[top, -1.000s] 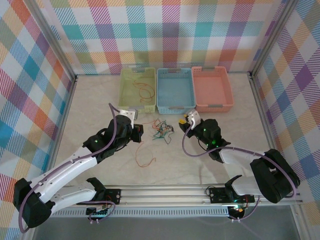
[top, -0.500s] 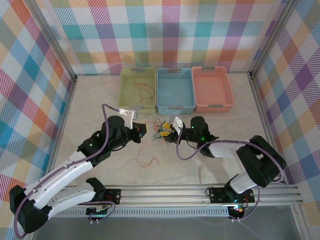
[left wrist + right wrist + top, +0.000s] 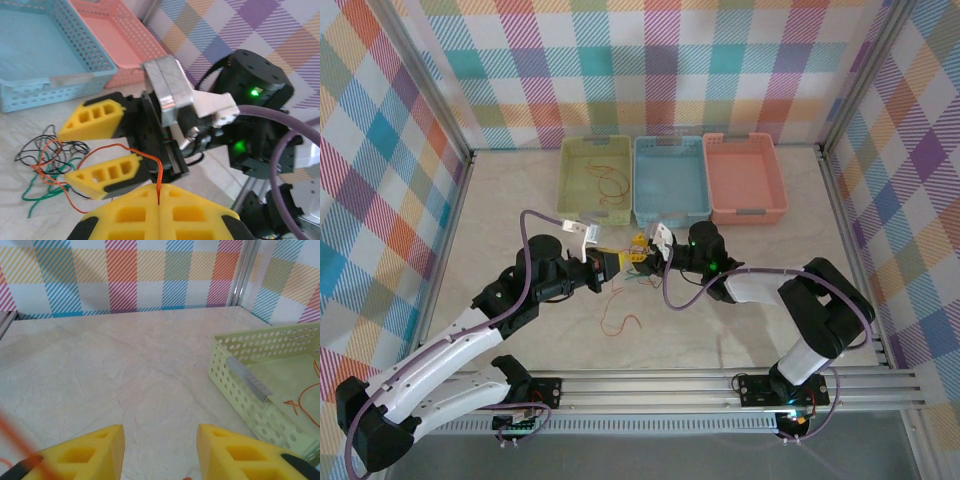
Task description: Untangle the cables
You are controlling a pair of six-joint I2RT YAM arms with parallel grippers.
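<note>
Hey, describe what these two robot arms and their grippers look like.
The left arm and right arm have white links and black joints, each trailed by a thick purple cable. The left gripper and right gripper have yellow fingers with rectangular cut-outs, black at the base. A green light glows on the right arm.

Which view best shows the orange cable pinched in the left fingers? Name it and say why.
Left wrist: the orange cable rises sharp from between the shut left fingers and arcs to the tangle. Top external shows hair-thin strands there; right wrist a blurred orange streak, possibly it.
</note>
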